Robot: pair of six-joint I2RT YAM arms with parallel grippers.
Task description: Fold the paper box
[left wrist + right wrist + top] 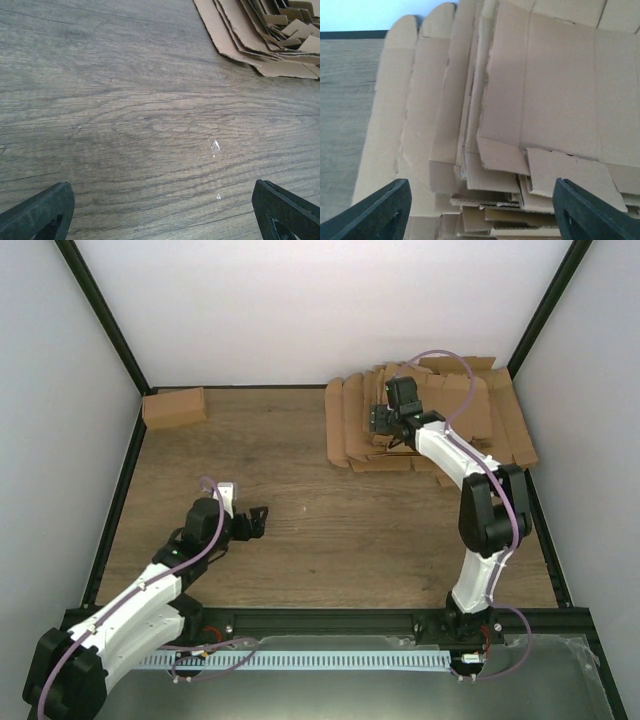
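Observation:
A pile of several flat, unfolded cardboard box blanks [440, 425] lies at the back right of the table; it fills the right wrist view [540, 115] and its corner shows in the left wrist view [260, 35]. My right gripper [383, 423] hovers over the pile's near left part, open and empty, its fingertips [385, 210] wide apart. My left gripper [258, 520] is open and empty over bare wood at the left centre, fingertips [40, 210] at the frame's bottom corners. A folded cardboard box [175, 407] sits at the back left corner.
The wooden table [320, 530] is walled by a black frame and white panels. A purple cable loops over the right arm above the pile. Small shiny specks [215, 146] lie on the wood ahead of the left gripper.

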